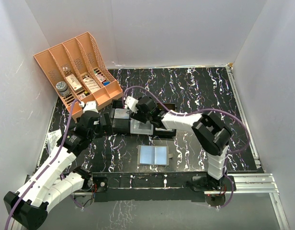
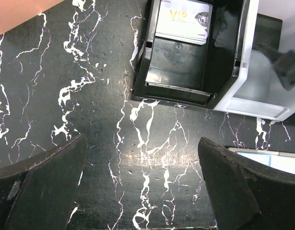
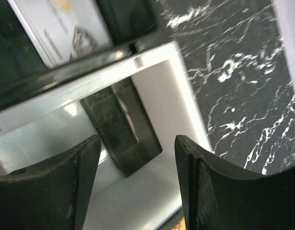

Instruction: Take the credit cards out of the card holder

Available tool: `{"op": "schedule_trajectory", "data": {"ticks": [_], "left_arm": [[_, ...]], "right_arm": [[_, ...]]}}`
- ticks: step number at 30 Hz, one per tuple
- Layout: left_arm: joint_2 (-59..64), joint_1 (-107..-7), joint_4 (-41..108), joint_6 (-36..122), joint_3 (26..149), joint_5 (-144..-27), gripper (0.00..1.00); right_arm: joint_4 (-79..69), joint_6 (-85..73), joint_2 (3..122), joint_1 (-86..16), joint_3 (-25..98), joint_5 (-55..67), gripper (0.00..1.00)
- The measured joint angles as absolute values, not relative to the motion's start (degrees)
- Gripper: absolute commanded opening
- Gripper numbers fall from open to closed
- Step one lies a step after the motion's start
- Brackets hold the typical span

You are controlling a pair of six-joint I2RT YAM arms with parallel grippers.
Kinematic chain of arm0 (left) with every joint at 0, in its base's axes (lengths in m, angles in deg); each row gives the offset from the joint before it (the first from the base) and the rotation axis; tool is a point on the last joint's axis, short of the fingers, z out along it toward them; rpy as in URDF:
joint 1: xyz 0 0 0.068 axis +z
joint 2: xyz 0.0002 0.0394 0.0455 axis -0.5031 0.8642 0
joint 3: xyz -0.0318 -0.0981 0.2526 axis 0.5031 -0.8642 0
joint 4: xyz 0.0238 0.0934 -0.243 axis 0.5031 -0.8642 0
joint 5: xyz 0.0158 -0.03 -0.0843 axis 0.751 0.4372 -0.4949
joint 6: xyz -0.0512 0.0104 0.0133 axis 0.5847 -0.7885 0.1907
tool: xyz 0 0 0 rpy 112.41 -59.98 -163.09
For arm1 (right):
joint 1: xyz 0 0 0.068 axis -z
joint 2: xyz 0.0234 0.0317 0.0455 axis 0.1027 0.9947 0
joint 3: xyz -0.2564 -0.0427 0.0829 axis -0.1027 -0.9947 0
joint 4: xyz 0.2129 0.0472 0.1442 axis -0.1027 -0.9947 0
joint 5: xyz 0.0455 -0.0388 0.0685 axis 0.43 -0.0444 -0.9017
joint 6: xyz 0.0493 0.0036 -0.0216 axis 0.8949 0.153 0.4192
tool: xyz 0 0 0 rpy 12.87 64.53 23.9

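Dark card (image 3: 121,130) in white tray (image 3: 171,110) — just under R gripper (image 3: 137,141) (jaws parted, empty) — L gripper (image 2: 141,141) spread wide, empty.

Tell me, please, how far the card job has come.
Done: a VIP card lies in the black tray, and what looks like a dark card in the white tray. In hand: nothing; the right gripper hangs open above that dark card, the left gripper open too. Left: the holder lies open; whether cards remain inside, I cannot tell.
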State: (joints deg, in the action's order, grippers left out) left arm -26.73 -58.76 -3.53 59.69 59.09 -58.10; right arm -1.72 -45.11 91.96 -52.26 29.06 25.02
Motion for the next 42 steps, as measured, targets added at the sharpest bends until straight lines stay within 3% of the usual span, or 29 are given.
{"op": "schedule_trajectory", "data": {"ticks": [5, 10, 13, 20, 24, 33, 42], "left_arm": [[-26.9, -58.8, -3.0, 59.1, 59.1, -59.6, 0.99], [-27.1, -58.8, -1.1, 57.6, 58.7, -63.8, 0.99], [-27.5, -58.8, 1.6, 56.3, 57.2, -69.9, 0.98], [-24.0, -58.8, 9.2, 56.8, 53.6, -90.1, 0.81], [-19.1, -59.9, 16.4, 61.5, 48.1, -99.6, 0.79], [-14.7, -70.2, 23.3, 69.4, 44.1, -99.9, 0.72], [-7.8, -74.5, 26.7, 73.6, 44.1, -96.1, 0.66]], "right_arm": [[1.5, -35.9, 79.5, -52.3, 24.8, 22.9, 0.70], [6.6, -17.9, 60.8, -52.3, 14.7, 21.6, 0.87], [4.0, -6.0, 54.0, -52.3, 10.2, 23.2, 0.87], [-10.1, 16.0, 46.3, -52.2, -2.6, 22.0, 0.80], [-12.1, 26.7, 37.0, -52.2, -12.3, 17.5, 0.73], [-13.0, 37.1, 30.4, -52.2, -18.9, 10.4, 0.47], [-15.0, 40.7, 34.9, -52.2, -19.1, 9.1, 0.45]]}}
